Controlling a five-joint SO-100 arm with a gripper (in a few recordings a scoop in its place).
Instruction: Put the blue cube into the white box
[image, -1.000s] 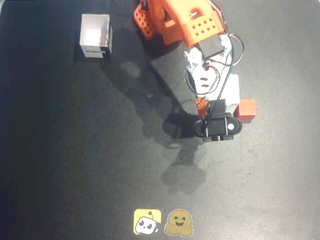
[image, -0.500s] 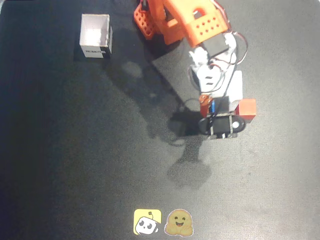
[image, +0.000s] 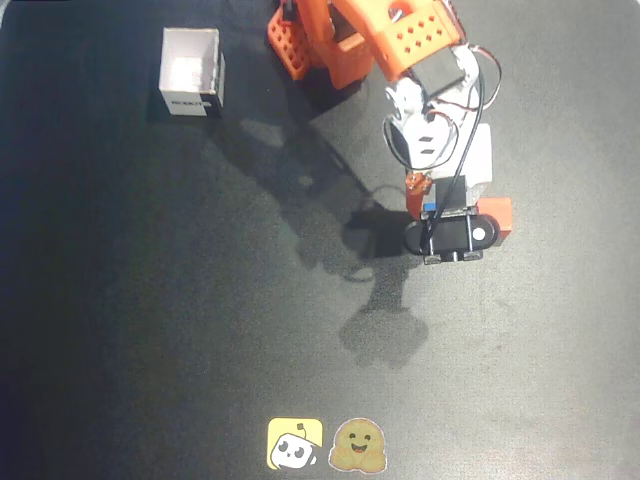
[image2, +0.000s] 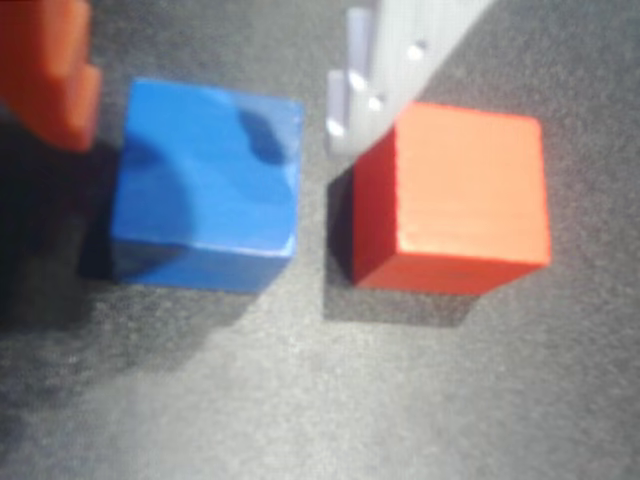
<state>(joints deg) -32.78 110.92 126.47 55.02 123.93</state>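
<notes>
In the wrist view the blue cube (image2: 205, 183) sits on the dark bench (image2: 330, 400) with the tool's (image2: 215, 75) two fingers on either side of it: the orange finger (image2: 45, 70) at the upper left just beside the cube's left edge, the pale finger (image2: 385, 65) at the upper right in the gap between the blue cube and the red cube (image2: 450, 197). The jaws stand apart, wide enough to straddle the blue cube, and are not clamped on it. The two cubes lie side by side with a narrow gap between them. In the overhead view the tool (image: 432, 200) is low over the bench on the right side, with a sliver of blue (image: 430, 207) showing under it and the red cube (image: 497, 215) just to its right. The white box (image: 191, 72) stands well apart at the upper left, open side up, its dark label facing the lower edge. Two stickers (image: 325, 444) lie near the bottom edge.
</notes>
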